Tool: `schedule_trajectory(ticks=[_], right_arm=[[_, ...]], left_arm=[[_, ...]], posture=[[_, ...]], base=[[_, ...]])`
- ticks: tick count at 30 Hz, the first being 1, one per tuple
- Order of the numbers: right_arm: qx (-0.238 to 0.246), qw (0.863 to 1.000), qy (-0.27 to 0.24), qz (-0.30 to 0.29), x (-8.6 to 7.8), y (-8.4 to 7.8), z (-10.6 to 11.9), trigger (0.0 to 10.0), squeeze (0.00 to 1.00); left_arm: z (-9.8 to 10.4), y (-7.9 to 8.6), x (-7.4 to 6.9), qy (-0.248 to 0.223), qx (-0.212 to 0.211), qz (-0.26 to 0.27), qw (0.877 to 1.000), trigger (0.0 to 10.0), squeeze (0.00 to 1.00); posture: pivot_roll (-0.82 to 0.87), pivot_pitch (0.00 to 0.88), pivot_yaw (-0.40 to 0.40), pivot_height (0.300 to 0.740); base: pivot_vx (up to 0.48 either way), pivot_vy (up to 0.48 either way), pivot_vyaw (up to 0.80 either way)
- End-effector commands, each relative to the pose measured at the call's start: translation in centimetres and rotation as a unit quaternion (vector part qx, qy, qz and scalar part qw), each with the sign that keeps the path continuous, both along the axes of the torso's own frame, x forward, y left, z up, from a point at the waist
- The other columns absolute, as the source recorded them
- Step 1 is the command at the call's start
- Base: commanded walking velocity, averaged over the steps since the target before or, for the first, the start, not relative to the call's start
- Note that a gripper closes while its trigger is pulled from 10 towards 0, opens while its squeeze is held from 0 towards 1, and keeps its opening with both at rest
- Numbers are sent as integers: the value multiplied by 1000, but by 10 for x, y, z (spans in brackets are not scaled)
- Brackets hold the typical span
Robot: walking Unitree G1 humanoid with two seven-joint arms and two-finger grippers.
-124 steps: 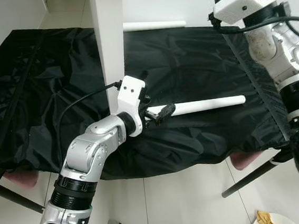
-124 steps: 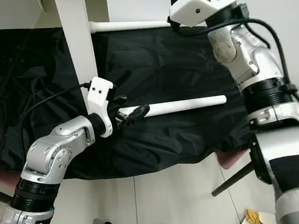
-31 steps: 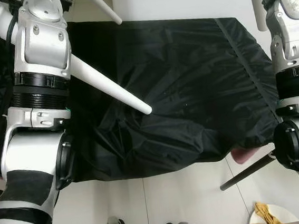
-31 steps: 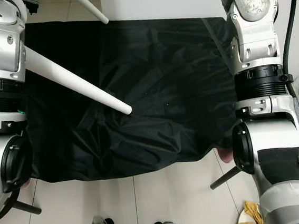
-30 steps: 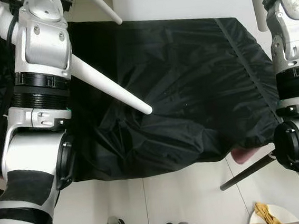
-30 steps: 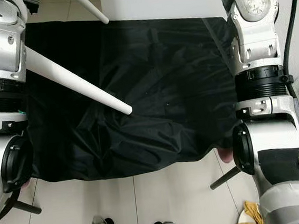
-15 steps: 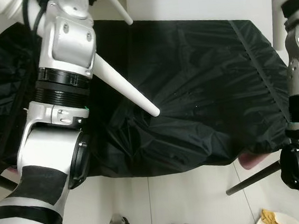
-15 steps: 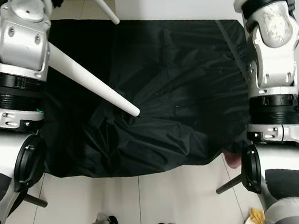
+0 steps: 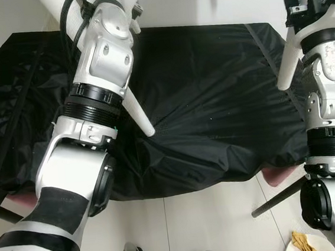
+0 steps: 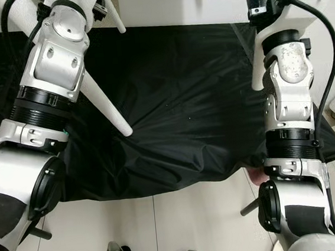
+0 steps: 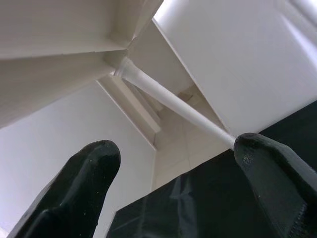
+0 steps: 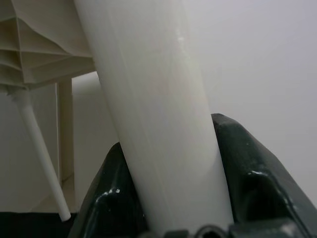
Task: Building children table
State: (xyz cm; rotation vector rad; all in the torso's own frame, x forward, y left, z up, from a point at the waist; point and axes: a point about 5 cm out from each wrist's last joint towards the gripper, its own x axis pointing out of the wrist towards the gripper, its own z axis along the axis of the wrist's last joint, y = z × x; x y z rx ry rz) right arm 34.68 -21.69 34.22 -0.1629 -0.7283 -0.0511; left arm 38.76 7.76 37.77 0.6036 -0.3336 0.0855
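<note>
White legs [image 9: 138, 112] over black cloth [image 9: 213, 103]

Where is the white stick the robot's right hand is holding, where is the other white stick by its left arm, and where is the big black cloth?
right hand's white table leg [image 12: 163, 129], right wrist view, middle of its shaft
white table leg by the left arm [image 10: 108, 110], right eye view, lower shaft
black cloth [image 9: 212, 91], left eye view, bare middle

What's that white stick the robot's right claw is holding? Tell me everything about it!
It is a smooth, round white table leg, plain and probably painted. It slants down over the black cloth, its rounded lower end hanging free just above it. The right claw is shut on it, one black finger pressing each side. Its upper end runs out of view.
</note>
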Motion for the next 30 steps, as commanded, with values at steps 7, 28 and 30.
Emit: schedule_trajectory(ticks=[7, 28, 30], right_arm=[[63, 995, 72, -6, 13, 1, -37, 10000, 1000], [77, 991, 96, 46, 1, 27, -85, 10000, 0], [77, 992, 93, 46, 1, 29, -85, 10000, 0]], left_arm=[[-40, -3, -12, 38, -26, -34, 998, 10000, 0], [-86, -7, -60, 75, -69, -226, 969, 10000, 0], [-88, -8, -62, 76, -68, -239, 966, 10000, 0]], posture=[[68, 100, -23, 740], [86, 101, -39, 740], [86, 102, -39, 740]], base=[[0, 0, 0], [0, 0, 0], [0, 0, 0]])
